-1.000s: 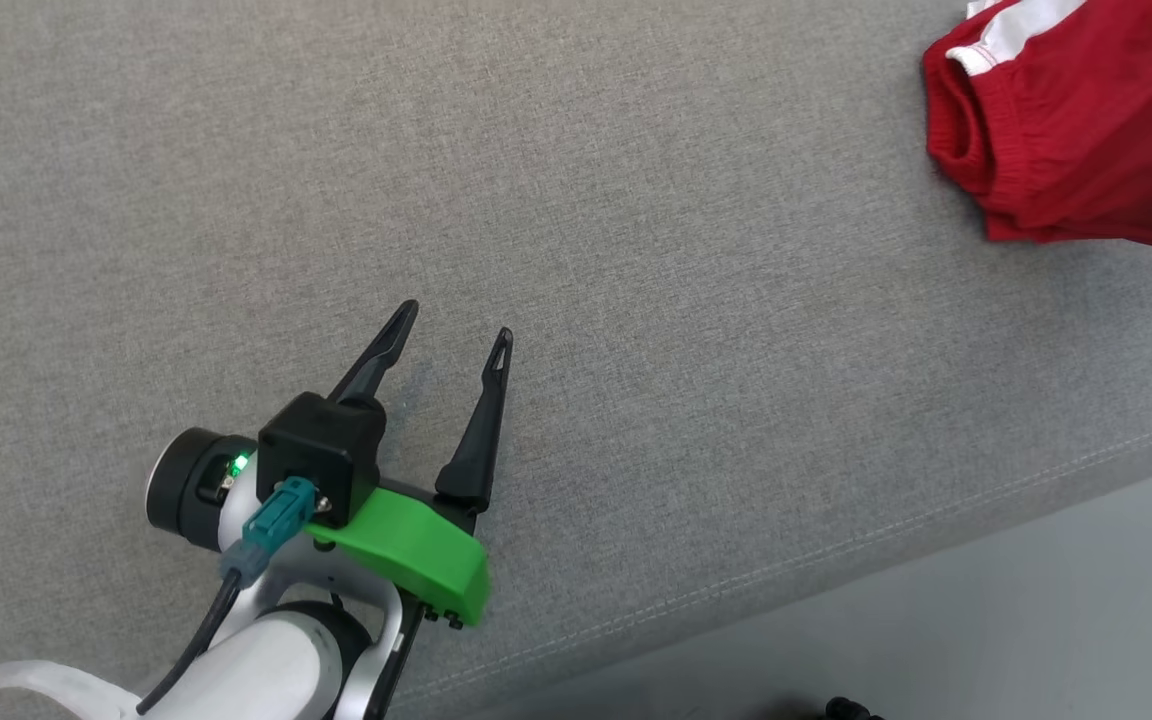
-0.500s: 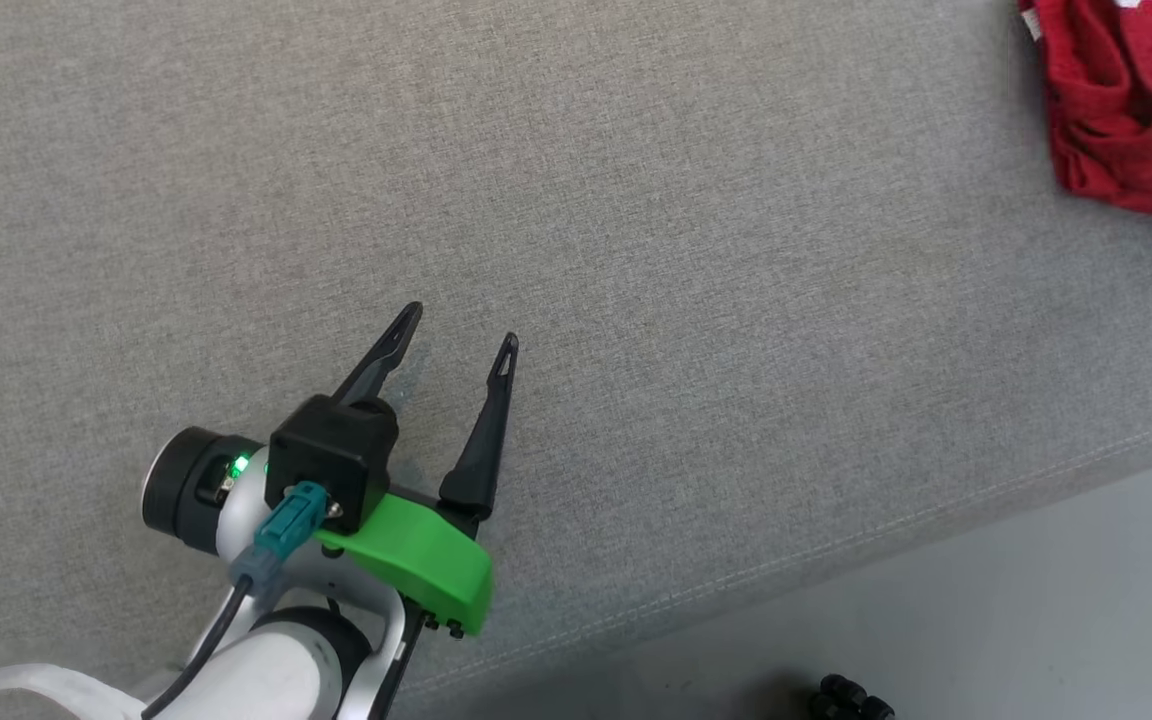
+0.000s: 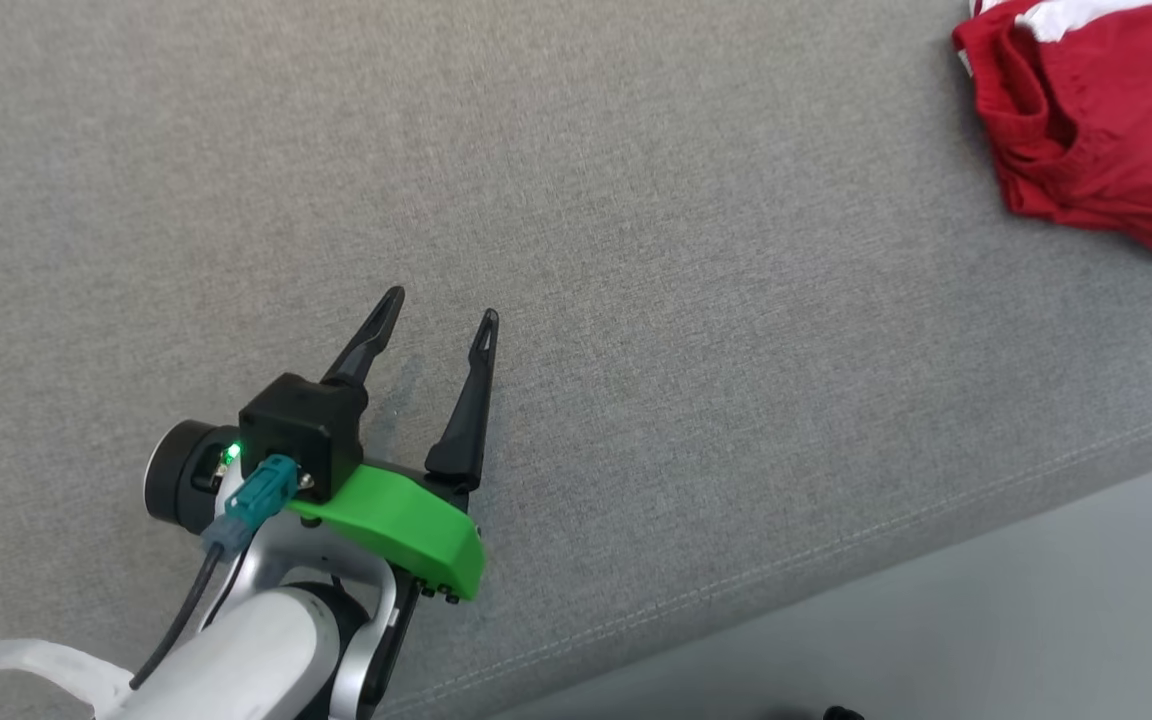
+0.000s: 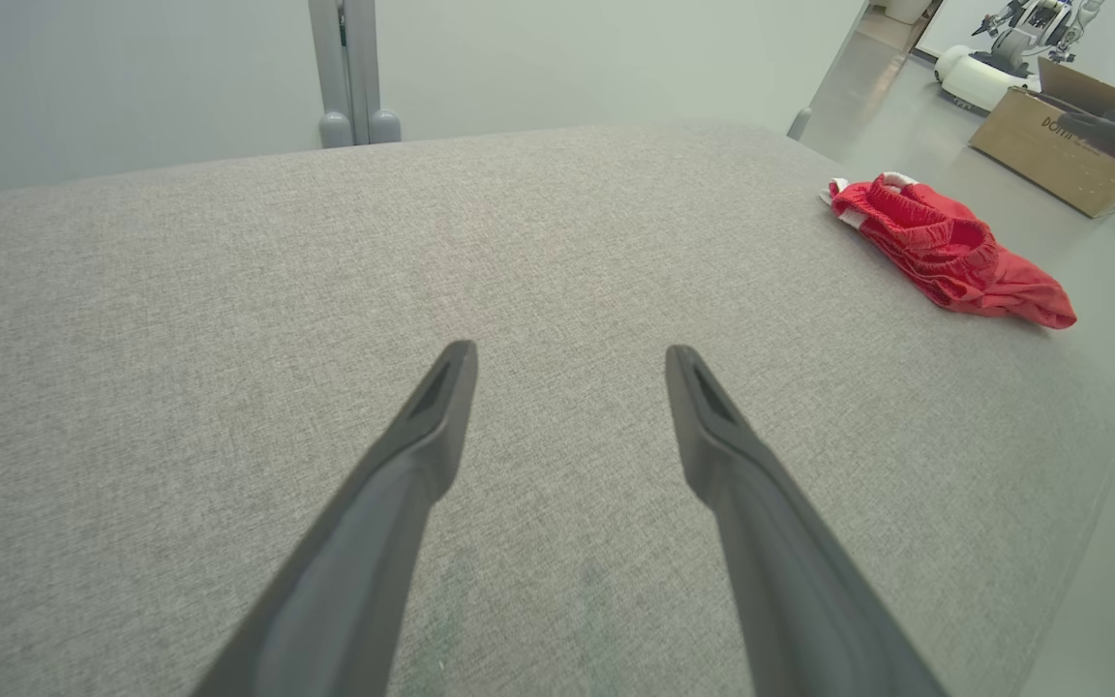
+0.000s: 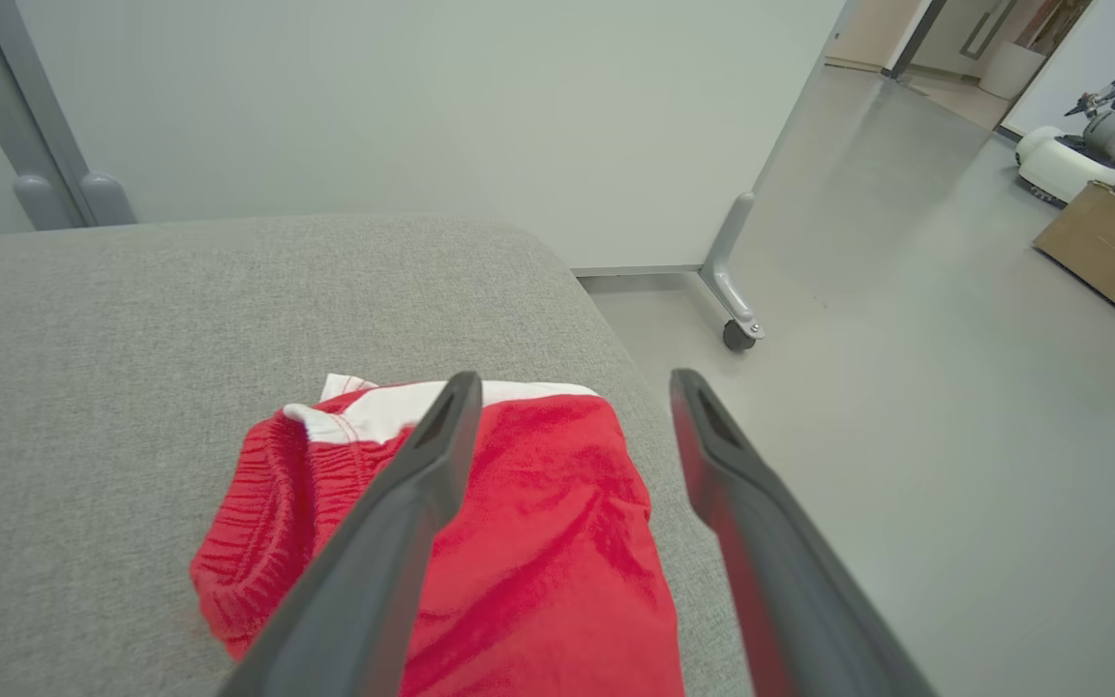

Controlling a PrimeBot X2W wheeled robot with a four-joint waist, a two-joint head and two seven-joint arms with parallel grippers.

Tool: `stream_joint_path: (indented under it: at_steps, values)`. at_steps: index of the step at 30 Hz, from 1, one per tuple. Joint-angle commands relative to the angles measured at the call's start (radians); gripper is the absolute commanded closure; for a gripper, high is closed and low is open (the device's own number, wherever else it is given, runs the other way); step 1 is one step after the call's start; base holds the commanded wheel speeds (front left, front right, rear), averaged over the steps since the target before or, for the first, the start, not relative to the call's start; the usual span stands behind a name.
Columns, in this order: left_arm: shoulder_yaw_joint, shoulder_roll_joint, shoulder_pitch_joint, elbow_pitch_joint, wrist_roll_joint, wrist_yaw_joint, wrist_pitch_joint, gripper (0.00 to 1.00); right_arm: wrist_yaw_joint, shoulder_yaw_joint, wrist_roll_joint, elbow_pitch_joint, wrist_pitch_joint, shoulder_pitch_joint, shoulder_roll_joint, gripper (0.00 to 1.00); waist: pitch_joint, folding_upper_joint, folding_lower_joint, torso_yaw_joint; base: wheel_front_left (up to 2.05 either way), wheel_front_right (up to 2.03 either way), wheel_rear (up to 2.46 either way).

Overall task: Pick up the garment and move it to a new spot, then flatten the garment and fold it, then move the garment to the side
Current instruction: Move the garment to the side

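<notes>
- Garment, a pair of red shorts with white trim, lies directly under my right gripper in the right wrist view. That gripper's two fingers stand apart with nothing between them and hang well above the cloth.
- Its long axis runs roughly along those fingers, with the ribbed waistband toward that view's left and the white trim at the far end.
- It sits bunched near the right edge of the grey padded surface, with the floor just beyond.
- My left gripper is also spread and empty, low over the padding and well apart from the shorts, which lie off to its right and farther out.
- I judge that the right arm has let go of the shorts and is moving away from them.
</notes>
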Motion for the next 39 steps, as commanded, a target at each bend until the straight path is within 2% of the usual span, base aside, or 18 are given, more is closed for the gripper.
stream_joint_path:
  at_steps: [1,7,14,19,23,30,31,39]
  values:
    - [0.011,-0.01,0.017,0.016,-0.018,-0.011,-0.021,0.0,-0.001,0.001,-0.009,-0.019,-0.004,0.029,-0.001,0.0,-0.066,-0.0001,-0.0001,0.013,0.0,0.0,0.0]
    - [0.065,-0.043,0.048,0.107,-0.077,-0.051,-0.122,0.0,-0.001,0.055,-0.028,-0.111,-0.004,0.094,-0.011,0.0,-0.191,-0.0001,-0.0001,0.063,0.0,0.0,0.0]
    - [0.123,-0.054,0.11,0.232,-0.151,-0.113,-0.236,0.0,-0.001,0.124,-0.003,-0.217,0.03,0.18,-0.015,0.0,-0.333,-0.0001,-0.0001,0.141,0.0,0.0,0.0]
    - [0.156,-0.027,0.161,0.307,-0.178,-0.136,-0.283,0.0,-0.001,0.124,0.015,-0.29,0.057,0.261,0.0,0.0,-0.407,-0.0001,-0.0001,0.197,0.0,0.0,0.0]
    - [0.193,-0.004,0.206,0.348,-0.197,-0.132,-0.305,0.0,-0.001,0.078,0.014,-0.342,0.049,0.339,0.027,0.0,-0.451,-0.0001,-0.0001,0.235,0.0,0.0,0.0]
    - [0.252,0.033,0.295,0.367,-0.217,-0.13,-0.328,0.0,-0.001,-0.055,-0.046,-0.438,0.038,0.49,0.133,0.0,-0.484,-0.0001,-0.0001,0.276,0.0,0.0,0.0]
    - [0.252,0.033,0.295,0.367,-0.217,-0.13,-0.328,0.0,-0.001,-0.055,-0.046,-0.438,0.038,0.49,0.133,0.0,-0.484,-0.0001,-0.0001,0.276,0.0,0.0,0.0]
    - [0.31,0.026,0.399,0.338,-0.219,-0.121,-0.339,0.0,-0.001,-0.187,-0.166,-0.618,0.093,0.666,0.269,0.0,-0.506,-0.0001,-0.0001,0.308,0.0,0.0,0.0]
